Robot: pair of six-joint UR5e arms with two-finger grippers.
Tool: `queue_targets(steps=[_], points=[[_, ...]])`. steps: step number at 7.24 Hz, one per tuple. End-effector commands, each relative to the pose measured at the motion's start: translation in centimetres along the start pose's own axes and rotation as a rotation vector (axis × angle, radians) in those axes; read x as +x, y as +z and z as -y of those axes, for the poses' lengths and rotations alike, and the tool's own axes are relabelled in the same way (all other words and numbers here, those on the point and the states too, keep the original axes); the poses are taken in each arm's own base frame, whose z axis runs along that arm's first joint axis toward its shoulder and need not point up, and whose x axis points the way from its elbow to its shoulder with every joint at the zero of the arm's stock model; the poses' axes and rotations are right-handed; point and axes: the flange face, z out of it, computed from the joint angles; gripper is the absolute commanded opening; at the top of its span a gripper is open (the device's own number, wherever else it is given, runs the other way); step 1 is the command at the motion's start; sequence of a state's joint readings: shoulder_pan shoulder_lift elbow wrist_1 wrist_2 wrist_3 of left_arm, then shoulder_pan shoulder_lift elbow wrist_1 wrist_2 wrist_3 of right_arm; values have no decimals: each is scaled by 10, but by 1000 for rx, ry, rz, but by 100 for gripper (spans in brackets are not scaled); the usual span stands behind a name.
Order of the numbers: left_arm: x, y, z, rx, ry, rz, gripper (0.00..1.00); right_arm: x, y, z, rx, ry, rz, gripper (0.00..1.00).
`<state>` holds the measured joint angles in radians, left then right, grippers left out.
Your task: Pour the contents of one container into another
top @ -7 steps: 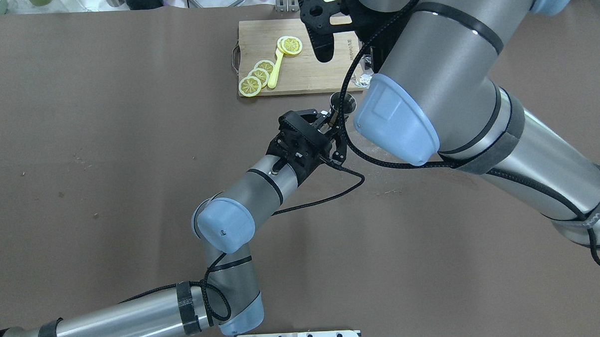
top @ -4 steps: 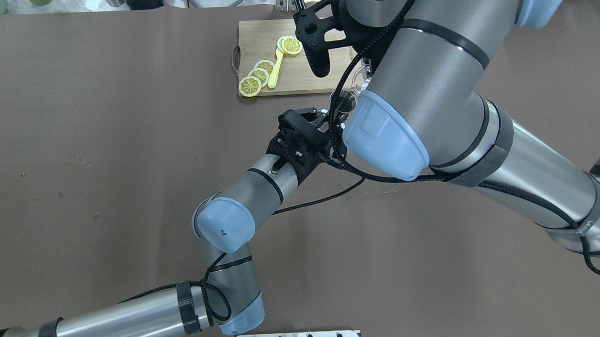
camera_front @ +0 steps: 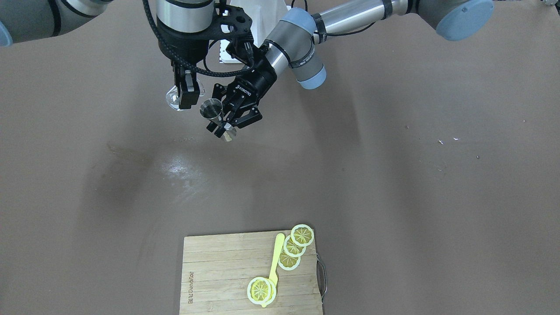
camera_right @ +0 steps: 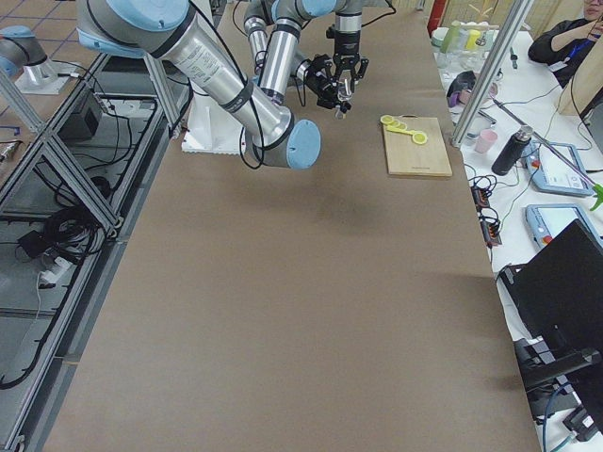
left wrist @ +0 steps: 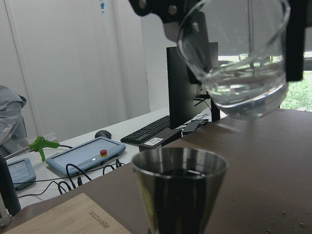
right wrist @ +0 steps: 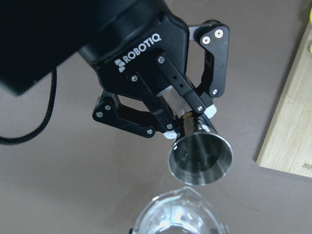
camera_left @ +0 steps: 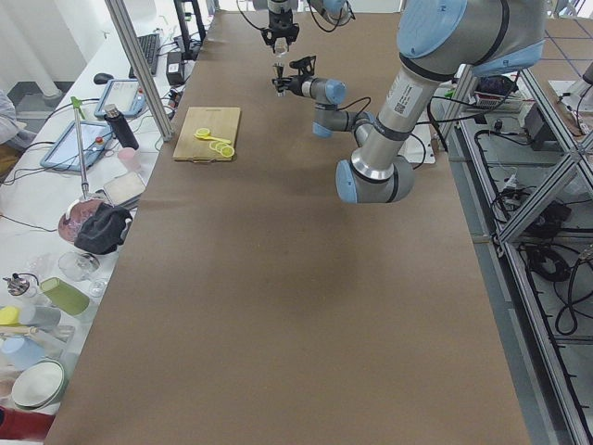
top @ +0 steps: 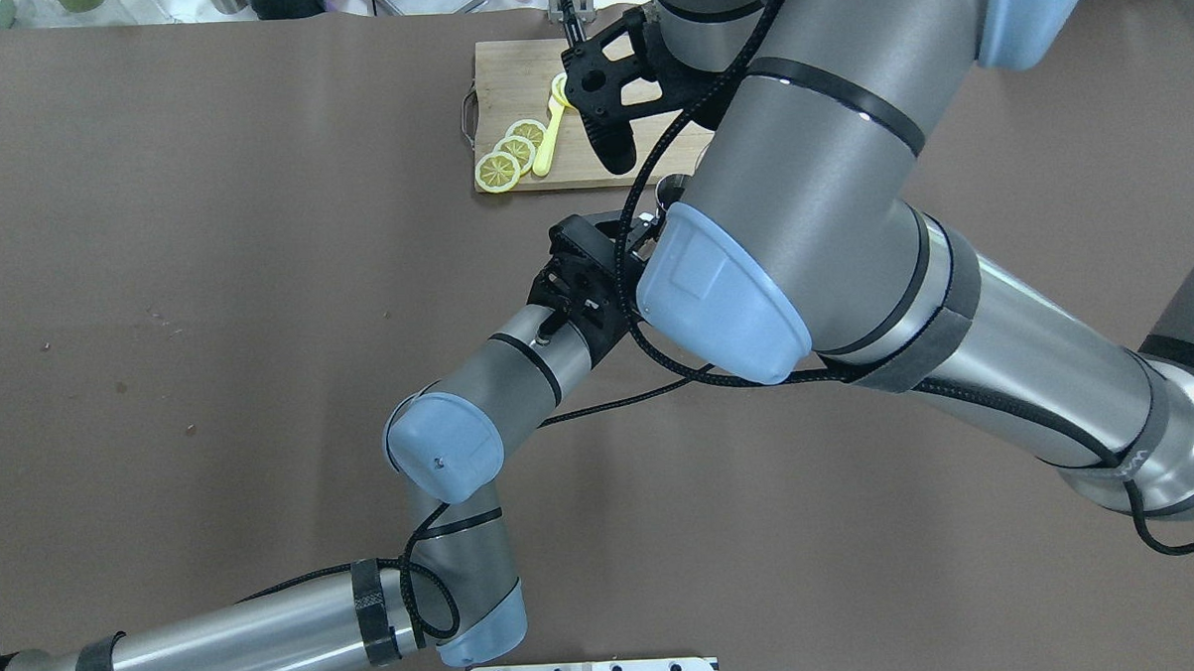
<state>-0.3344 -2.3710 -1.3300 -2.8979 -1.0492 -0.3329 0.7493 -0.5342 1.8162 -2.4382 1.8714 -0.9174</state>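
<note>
A steel jigger (camera_front: 211, 109) (right wrist: 200, 156) (left wrist: 180, 190) is held upright off the table, my left gripper (camera_front: 225, 124) (right wrist: 190, 122) shut on its narrow waist. A clear glass cup (camera_front: 173, 98) (left wrist: 239, 73) with a little water in its bottom hangs just above and beside the jigger's rim. My right gripper (camera_front: 186, 92) is shut on the cup, one black finger on each side in the left wrist view. The cup leans slightly, and no stream shows. In the overhead view the right arm hides the cup and the left gripper's fingers; only the jigger's rim (top: 669, 186) peeks out.
A wooden cutting board (camera_front: 218, 262) (top: 508, 70) lies at the table's far edge from the robot, with lemon slices (camera_front: 302, 236) and a yellow utensil (camera_front: 275, 258) on it. A wet sheen (camera_front: 175, 168) marks the brown tabletop near the grippers.
The right arm has swung left in the overhead view, carrying the cup toward and over the jigger. The left arm and the jigger have stayed put.
</note>
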Motion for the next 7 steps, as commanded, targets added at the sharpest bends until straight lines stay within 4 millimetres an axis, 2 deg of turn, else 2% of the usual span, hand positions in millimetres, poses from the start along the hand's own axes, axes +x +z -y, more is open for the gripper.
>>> queue_targets(steps=[1, 7], points=[[0, 0, 0, 0, -2, 0, 0, 6, 1, 12, -36, -5, 13, 0], [-1, 0, 1, 3, -4, 0, 0, 8, 13, 13, -125, -45, 30, 0]])
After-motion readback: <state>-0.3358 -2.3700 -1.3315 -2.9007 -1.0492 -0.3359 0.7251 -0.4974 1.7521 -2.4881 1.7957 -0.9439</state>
